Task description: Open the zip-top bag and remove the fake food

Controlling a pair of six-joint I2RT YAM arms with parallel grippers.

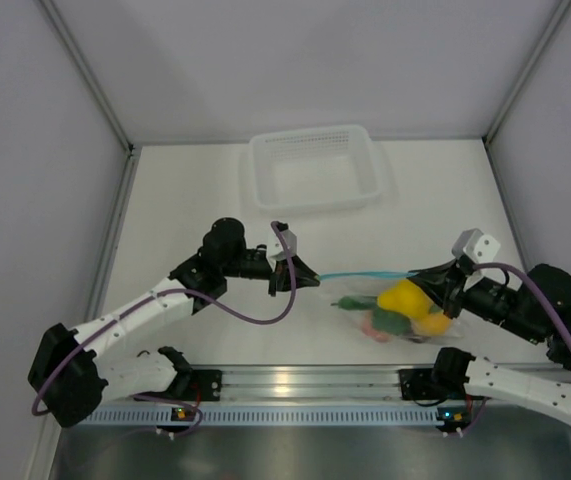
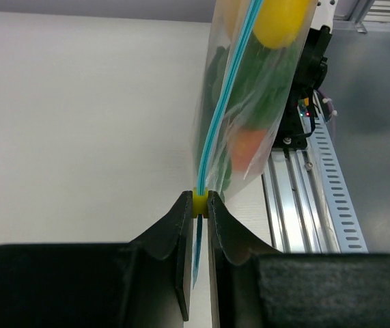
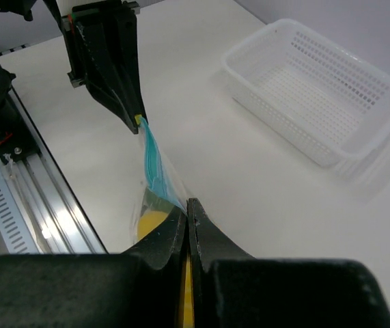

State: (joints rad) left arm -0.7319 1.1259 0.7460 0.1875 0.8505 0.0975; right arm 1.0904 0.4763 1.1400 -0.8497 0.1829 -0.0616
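One zip-top bag [image 1: 360, 288] is held stretched between two end effectors. The left end effector [image 2: 200, 203] is clamped narrowly on one end of its blue edge, and the right end effector [image 3: 188, 212] on the other. The fake food [image 1: 405, 302] is bunched beside the right end effector; yellow, green and orange pieces are seen, but their number is obscured by the plastic. One white basket [image 1: 313, 170] is set on the desk [image 1: 195, 200] beyond both.

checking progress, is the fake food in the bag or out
In the bag: the fake food shows through the clear zip-top bag, which is pinched at either end by the left gripper and right gripper.
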